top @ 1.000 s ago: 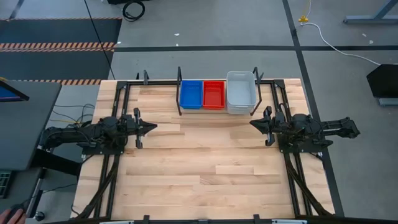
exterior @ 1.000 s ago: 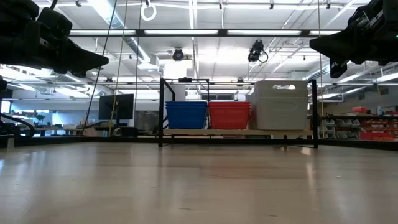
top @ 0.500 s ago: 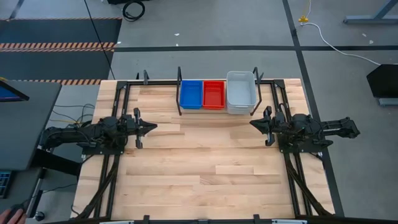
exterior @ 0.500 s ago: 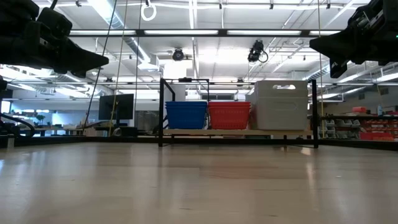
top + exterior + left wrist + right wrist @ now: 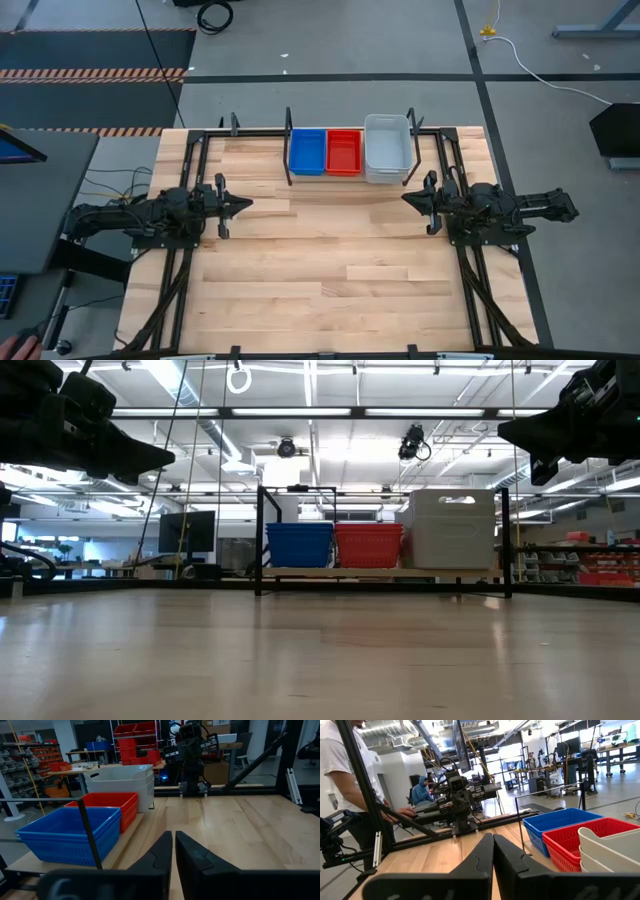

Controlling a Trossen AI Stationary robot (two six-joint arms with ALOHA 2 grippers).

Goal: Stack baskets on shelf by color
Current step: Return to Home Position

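Nothing is changing. The blue mesh baskets (image 5: pixel 308 152), red mesh baskets (image 5: pixel 344 152) and pale grey plastic baskets (image 5: pixel 387 148) are sitting stacked on the black rail shelf (image 5: pixel 289 122), far across the wooden bench (image 5: pixel 330 260). The left gripper (image 5: pixel 243 204) and right gripper (image 5: pixel 408 198) are waiting at each side, fingers together, empty. The job looks done.

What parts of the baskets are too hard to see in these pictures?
High view: how many are piled in the blue stack, red stack and grey stack; each top one hides those under it.
Low view: what lies inside the stacks on the shelf; their own walls hide it.
Right wrist view: the far end of the grey stack; the picture's edge cuts it off.
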